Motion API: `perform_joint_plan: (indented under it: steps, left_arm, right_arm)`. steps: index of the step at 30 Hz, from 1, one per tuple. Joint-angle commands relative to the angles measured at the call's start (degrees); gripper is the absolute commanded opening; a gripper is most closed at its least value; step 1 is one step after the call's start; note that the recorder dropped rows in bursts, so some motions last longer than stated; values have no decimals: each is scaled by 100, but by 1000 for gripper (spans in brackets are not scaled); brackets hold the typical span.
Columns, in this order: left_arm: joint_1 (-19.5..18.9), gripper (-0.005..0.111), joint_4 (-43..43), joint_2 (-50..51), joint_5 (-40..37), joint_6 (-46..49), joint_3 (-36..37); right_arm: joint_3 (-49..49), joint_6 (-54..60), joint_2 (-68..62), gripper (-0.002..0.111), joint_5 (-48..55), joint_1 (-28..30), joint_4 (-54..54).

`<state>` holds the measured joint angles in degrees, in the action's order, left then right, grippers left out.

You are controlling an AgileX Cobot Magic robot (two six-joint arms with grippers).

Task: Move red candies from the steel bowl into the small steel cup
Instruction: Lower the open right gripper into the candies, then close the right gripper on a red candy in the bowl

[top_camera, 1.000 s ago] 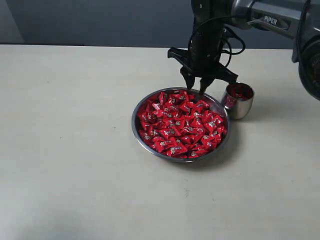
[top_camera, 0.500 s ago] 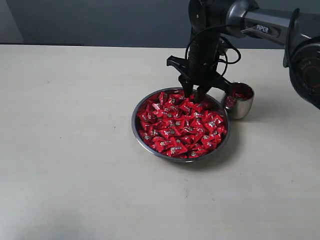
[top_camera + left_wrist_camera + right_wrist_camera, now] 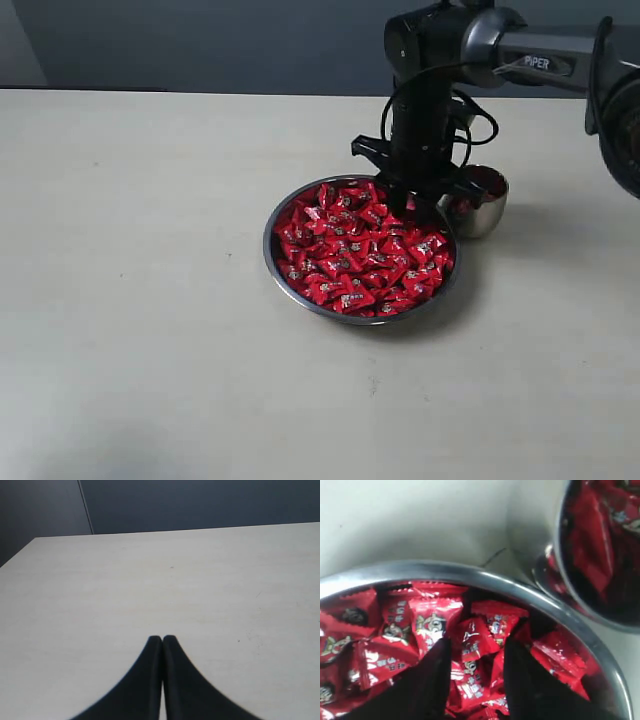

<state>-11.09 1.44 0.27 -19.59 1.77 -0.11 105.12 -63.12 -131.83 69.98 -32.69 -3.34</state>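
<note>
The wide steel bowl (image 3: 270, 250) sits mid-table, heaped with red candies (image 3: 350, 255). Just to its right stands the small steel cup (image 3: 488, 212), with red candies (image 3: 595, 540) inside it. My right gripper (image 3: 405, 197) is lowered into the bowl's far side beside the cup. In the right wrist view its fingers (image 3: 477, 647) stand open, dug into the pile with a red candy (image 3: 474, 639) between them, close to the bowl's rim (image 3: 470, 572). My left gripper (image 3: 162, 639) is shut with nothing in it, over bare table, and does not show in the exterior view.
The pale tabletop (image 3: 140, 280) spreads wide to the left and front of the bowl. A dark wall (image 3: 200, 40) runs behind the table's far edge. The right arm's cables (image 3: 470, 95) hang above the cup.
The right gripper has come down from just above the bowl's far rim into the candies, shifting slightly toward the cup. Bowl and cup have stayed put.
</note>
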Motion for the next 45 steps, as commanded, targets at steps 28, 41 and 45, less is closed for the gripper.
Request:
perform_joint_plan:
  steps: [28,41,45]
  left_arm:
    - [38,0,11,-27,45,-8,11]
    - [38,0,11,-27,45,-8,11]
    - [38,0,11,-27,45,-8,11]
  right_arm:
    - [197,746,-111,35,-7,104,405]
    - [197,1023,-133,35,-182,125,439]
    - [197,1023,-133,35,-2,125,491]
